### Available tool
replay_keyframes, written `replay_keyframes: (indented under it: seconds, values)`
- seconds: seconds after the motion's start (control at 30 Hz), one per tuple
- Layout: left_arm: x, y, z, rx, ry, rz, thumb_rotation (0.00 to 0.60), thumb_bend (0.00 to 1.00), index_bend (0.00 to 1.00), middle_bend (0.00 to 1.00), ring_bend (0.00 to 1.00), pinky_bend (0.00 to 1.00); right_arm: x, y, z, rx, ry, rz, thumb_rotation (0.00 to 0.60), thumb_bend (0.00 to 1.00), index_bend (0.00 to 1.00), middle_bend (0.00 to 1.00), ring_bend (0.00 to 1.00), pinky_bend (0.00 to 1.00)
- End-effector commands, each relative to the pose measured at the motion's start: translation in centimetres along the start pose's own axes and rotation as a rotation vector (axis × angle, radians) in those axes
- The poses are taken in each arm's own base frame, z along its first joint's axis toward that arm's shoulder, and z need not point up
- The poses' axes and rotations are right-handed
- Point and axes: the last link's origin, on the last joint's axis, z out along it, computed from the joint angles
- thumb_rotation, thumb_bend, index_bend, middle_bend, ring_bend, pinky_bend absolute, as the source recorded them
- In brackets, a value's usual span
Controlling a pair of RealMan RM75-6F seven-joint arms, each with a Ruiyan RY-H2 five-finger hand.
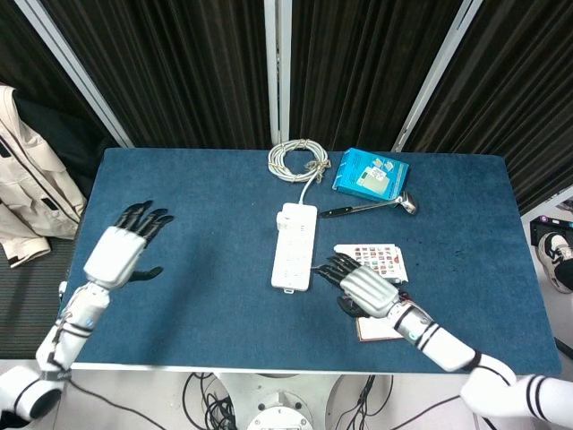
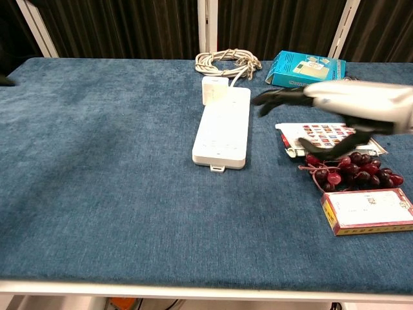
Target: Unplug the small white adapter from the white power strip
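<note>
- The power strip (image 1: 295, 246) lies mid-table, long axis running near-to-far, and its cable goes off to a coil (image 1: 298, 160) at the far edge.
- The small white adapter (image 2: 213, 90) sits plugged in at the strip's far end, standing upright.
- My right hand (image 1: 360, 285) hovers just right of the strip with fingers spread, holding nothing, above the grapes (image 2: 352, 169) and card box (image 2: 366, 211).
- My left hand (image 1: 121, 251) is well off to the left, fingers apart and empty.
</note>
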Motion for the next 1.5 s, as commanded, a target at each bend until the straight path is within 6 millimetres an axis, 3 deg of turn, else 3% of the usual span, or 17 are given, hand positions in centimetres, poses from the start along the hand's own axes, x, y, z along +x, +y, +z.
replay_keyframes:
  seconds: [0.03,0.17,0.27,0.47,0.77,1.0,1.37,1.5]
  values:
    - [-1.0,3.5,6.9,-0.162,-0.057,-0.037,0.600,0.12,0.24,0.17,0.06,0.18,-0.9,-0.5,3.3,0.009,-0.045,0.045,0.600,0.57,0.03,0.12,0.00,0.00]
    - [-2.3,6.6,12.5,-0.249,-0.099,-0.016,0.600,0.13,0.25,0.22,0.11,0.19,-1.5,-1.0,5.2,0.021,-0.054,0.033,0.600,0.57,0.04,0.11,0.00,0.00]
    - [-3.3,8.1,15.6,-0.270,-0.128,0.006,0.600,0.13,0.25,0.24,0.12,0.20,-1.8,-1.2,6.1,0.025,-0.047,0.049,0.600,0.57,0.04,0.11,0.00,0.00]
    - [-4.8,10.2,19.3,-0.291,-0.182,-0.005,0.600,0.14,0.28,0.24,0.13,0.25,-2.8,-1.0,7.0,0.021,-0.062,0.074,0.600,0.58,0.05,0.11,0.00,0.00]
    - [-6.9,11.8,22.3,-0.317,-0.237,0.105,0.600,0.15,0.30,0.24,0.16,0.30,-3.9,-0.6,7.7,0.019,-0.069,0.101,0.600,0.58,0.06,0.11,0.00,0.00]
    - [-7.7,12.8,23.1,-0.342,-0.256,0.131,0.600,0.20,0.33,0.28,0.22,0.41,-4.2,-0.3,7.7,0.018,-0.068,0.115,0.600,0.58,0.06,0.11,0.00,0.00]
    - [-8.9,13.3,24.2,-0.355,-0.284,0.207,0.600,0.21,0.36,0.30,0.27,0.47,-4.5,0.1,7.7,0.003,-0.075,0.122,0.600,0.58,0.06,0.11,0.00,0.00]
    - [-9.2,13.7,24.4,-0.350,-0.264,0.188,0.600,0.24,0.41,0.37,0.35,0.52,-4.6,0.1,7.8,0.001,-0.078,0.122,0.600,0.59,0.06,0.12,0.00,0.00]
